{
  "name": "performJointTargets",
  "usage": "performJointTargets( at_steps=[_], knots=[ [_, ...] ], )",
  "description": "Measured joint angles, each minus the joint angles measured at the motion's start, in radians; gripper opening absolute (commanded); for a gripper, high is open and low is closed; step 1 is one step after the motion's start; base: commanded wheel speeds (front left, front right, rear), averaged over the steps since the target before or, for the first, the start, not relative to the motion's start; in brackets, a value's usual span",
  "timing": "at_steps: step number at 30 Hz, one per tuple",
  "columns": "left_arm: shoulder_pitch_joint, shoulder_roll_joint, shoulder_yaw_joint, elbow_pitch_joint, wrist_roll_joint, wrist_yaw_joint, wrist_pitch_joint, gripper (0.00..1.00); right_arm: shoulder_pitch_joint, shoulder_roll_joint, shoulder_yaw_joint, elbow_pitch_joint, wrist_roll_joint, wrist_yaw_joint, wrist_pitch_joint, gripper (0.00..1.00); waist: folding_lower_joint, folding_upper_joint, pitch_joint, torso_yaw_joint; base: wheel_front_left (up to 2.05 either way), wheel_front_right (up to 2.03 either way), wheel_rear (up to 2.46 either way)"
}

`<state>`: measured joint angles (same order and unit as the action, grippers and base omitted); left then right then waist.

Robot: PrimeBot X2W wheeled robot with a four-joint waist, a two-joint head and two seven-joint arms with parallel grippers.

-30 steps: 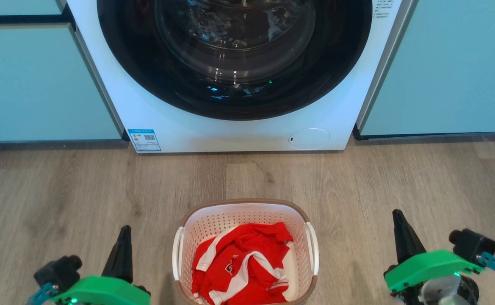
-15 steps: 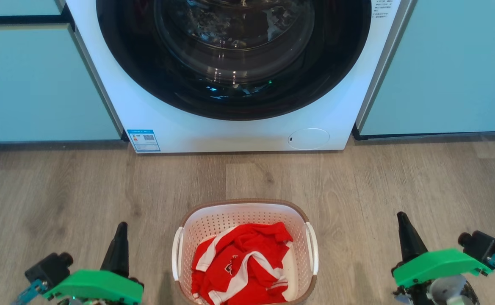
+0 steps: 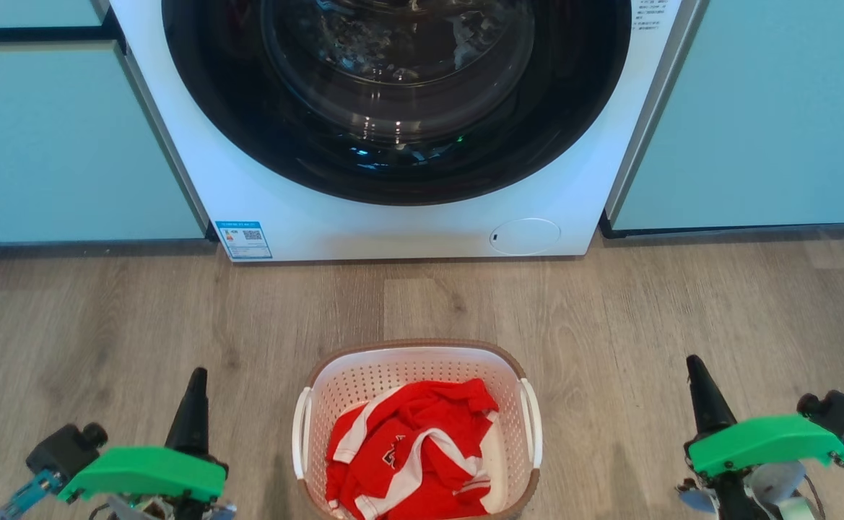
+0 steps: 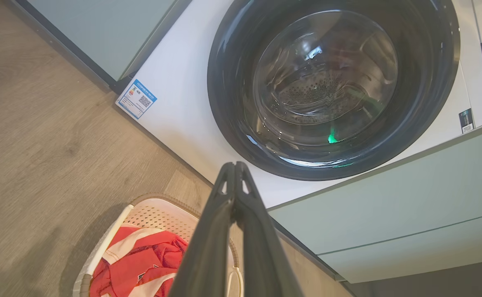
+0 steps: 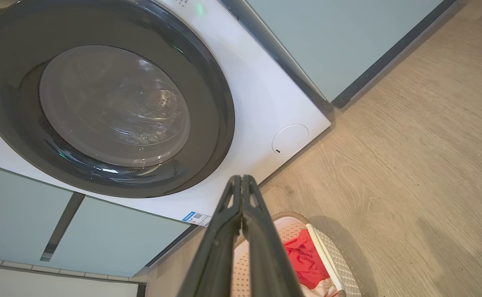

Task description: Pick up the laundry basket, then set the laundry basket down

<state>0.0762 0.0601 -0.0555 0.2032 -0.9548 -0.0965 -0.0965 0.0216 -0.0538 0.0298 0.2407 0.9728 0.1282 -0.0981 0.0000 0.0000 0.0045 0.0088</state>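
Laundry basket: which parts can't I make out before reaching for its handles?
Head view: the laundry basket has its near end cut off by the bottom edge.
Its floor is hidden under the red and white garment.
Left wrist view: the left gripper covers one side of it.
Right wrist view: the right gripper covers the opposite side.

Home laundry nook, prob.: front-load washer (image 3: 393, 231) built in btwn pale teal cabinets (image 3: 68, 144), wood-look floor (image 3: 140, 325) (laundry basket (image 3: 364, 375) w/ red clothes (image 3: 407, 448) sits in front).
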Motion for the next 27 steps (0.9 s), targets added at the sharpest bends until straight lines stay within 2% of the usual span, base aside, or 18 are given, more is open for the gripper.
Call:
performJointTargets(
  at_steps=[27],
  knots=[
    [-0.055, 0.0, 0.037, 0.03, -0.289, -0.01, 0.077, 0.0, -0.027, -0.005, -0.053, 0.013, 0.283, 0.0, 0.073, 0.0, 0.0, 0.0001, -0.001, -0.004, 0.0, 0.0, 0.0]
  ],
)
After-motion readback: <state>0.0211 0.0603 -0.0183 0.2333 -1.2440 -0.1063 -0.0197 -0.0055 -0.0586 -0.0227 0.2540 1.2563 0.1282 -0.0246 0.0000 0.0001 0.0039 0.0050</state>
